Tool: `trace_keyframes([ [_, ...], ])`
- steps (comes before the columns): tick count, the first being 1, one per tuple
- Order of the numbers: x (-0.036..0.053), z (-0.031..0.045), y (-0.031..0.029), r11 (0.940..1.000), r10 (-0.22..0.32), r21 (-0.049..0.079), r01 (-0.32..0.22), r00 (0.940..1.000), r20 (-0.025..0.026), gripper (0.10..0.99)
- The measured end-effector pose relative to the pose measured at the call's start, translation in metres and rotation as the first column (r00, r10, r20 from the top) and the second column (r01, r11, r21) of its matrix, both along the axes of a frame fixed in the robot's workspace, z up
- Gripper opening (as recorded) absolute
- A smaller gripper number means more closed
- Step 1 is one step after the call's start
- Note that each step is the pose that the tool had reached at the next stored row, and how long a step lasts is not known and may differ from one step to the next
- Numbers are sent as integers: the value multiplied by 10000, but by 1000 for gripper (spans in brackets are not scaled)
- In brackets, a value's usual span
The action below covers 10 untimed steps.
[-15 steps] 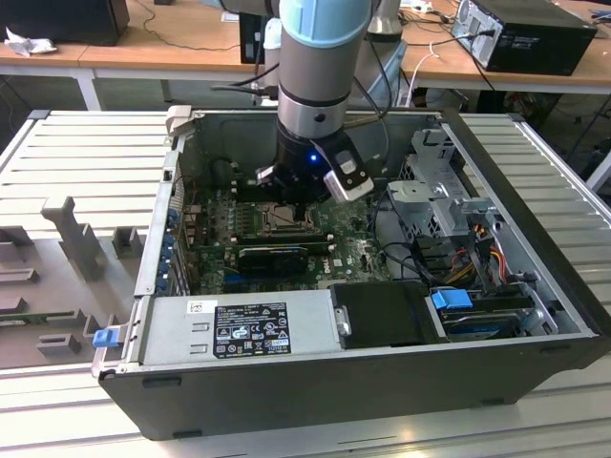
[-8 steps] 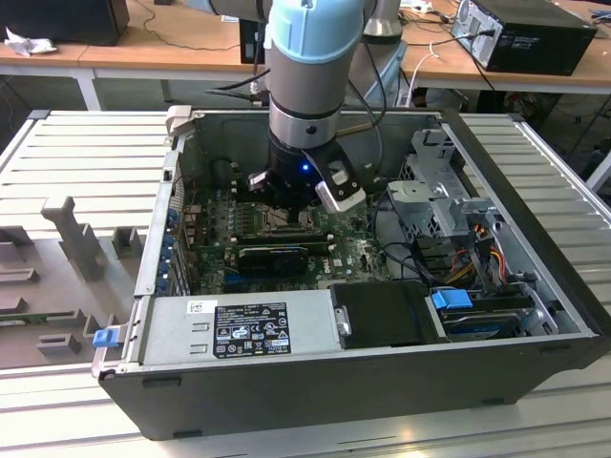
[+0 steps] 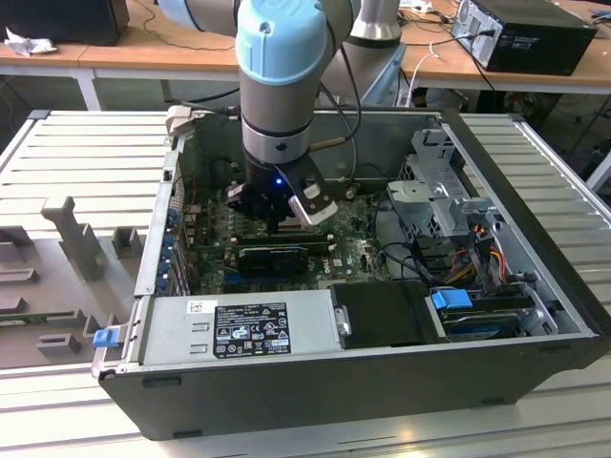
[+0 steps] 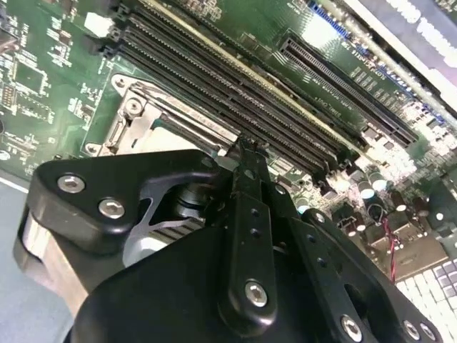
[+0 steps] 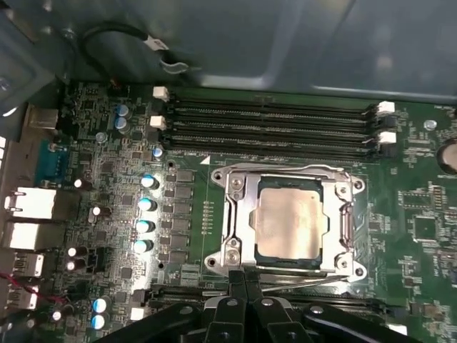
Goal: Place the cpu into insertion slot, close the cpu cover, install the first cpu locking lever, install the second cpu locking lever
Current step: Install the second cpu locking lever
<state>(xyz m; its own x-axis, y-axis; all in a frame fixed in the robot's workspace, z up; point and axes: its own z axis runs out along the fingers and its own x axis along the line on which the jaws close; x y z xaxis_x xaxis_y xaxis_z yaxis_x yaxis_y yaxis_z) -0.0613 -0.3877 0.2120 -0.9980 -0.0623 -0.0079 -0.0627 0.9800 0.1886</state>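
The cpu (image 5: 289,218), a pale metal square, lies flat in the insertion slot (image 5: 351,246) on the green motherboard. The silvery cpu cover (image 5: 239,214) lies down over it, framing the chip through its window. A thin metal locking lever (image 5: 314,280) runs along the socket edge nearest my gripper. My gripper (image 5: 246,277) is shut, its black tips pressed together at that edge, right by the lever's end. In the second wrist view the gripper's (image 4: 246,148) tips meet beside the socket's corner (image 4: 132,114). In the exterior view the gripper (image 3: 280,227) reaches down inside the computer case.
Long black memory slots (image 5: 271,125) run along the socket's far side. A row of capacitors (image 5: 146,204) stands beside it. In the case, a power supply (image 3: 239,324), a black card (image 3: 272,256), a drive cage (image 3: 449,191) and cables (image 3: 477,239) surround the arm.
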Motion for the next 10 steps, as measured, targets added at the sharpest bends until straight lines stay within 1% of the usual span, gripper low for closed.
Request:
trace_keyframes([
  [1, -6, -2, -58, 9998, 3, 197, -3, 10000, 1, 106],
  [2, -10, -3, -92, 9995, 9, 323, -9, 10000, 2, 106],
  [3, -21, -3, -109, 9991, 28, 432, -28, 10000, 2, 106],
  [4, -38, -4, -116, 9988, 63, 493, -63, 10000, 1, 106],
  [6, -65, -7, -121, 9984, 127, 543, -127, 9999, 2, 106],
  [8, -115, -15, -121, 9983, 172, 554, -172, 9999, 4, 106],
  [10, -126, -34, -120, 9983, 189, 553, -189, 9998, 2, 106],
])
